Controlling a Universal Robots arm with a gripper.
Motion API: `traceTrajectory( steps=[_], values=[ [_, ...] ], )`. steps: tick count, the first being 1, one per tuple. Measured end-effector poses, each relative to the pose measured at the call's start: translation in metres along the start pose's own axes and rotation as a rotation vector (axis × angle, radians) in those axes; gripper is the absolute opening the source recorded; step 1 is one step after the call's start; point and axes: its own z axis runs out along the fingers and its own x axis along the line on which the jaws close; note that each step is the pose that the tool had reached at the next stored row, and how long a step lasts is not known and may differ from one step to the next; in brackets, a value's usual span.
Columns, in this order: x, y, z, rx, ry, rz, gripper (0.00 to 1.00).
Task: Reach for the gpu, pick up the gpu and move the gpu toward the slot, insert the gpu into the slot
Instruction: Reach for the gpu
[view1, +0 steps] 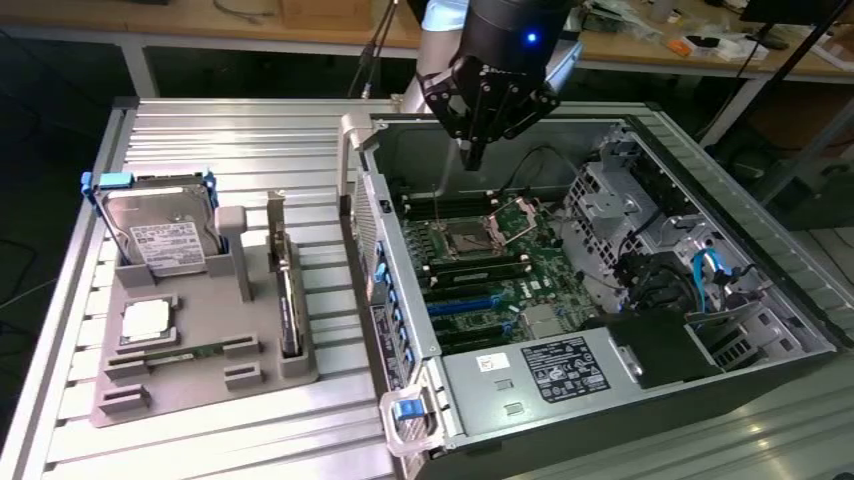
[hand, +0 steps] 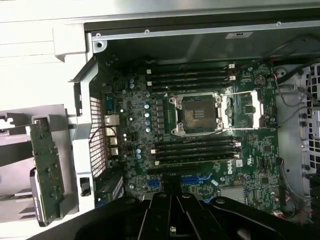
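Observation:
The gpu (view1: 284, 305) stands on edge in the grey fixture (view1: 200, 385) on the exterior view's left, outside the computer case. The wrist view shows its green board (hand: 47, 167) face-on beside the case wall. My gripper (view1: 470, 152) hangs above the far end of the open case, over the motherboard, well apart from the gpu. Its fingers are shut with nothing between them, and in the wrist view my gripper (hand: 172, 212) is a dark closed wedge. The blue slot (view1: 463, 300) lies on the motherboard toward the near end of the case; the wrist view shows the slot (hand: 193, 179) just ahead of my fingertips.
A hard drive (view1: 163, 240), a processor chip (view1: 144, 320) and a memory stick (view1: 171, 352) also sit in the fixture. Inside the case are the processor socket (hand: 199, 112), black memory sockets (hand: 192, 77), drive cages (view1: 627, 200) and blue cables (view1: 707, 275). The case wall (view1: 374, 260) rises between fixture and motherboard.

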Motion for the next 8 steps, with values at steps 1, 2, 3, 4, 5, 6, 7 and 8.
traceTrajectory(
  steps=[1,2,3,4,5,6,7,8],
  values=[
    [0.0008,-0.0001,0.0,0.0001,0.0,0.0,0.11],
    [0.0016,-0.0001,-0.0001,0.0,0.0,0.0,0.11],
    [0.0024,-0.0002,-0.0001,0.0,0.0,0.0,0.11],
    [0.0031,-0.0002,-0.0001,0.0,0.0,0.0,0.11],
    [0.0043,-0.0004,-0.0002,0.0001,0.0001,0.0,0.11],
    [0.0064,-0.0005,-0.0002,0.0,0.0,0.0,0.11],
    [0.008,-0.0006,-0.0002,0.0,0.0,0.0,0.11],
    [0.0096,-0.0007,-0.0003,0.0,0.0,0.0,0.11]
  ],
)
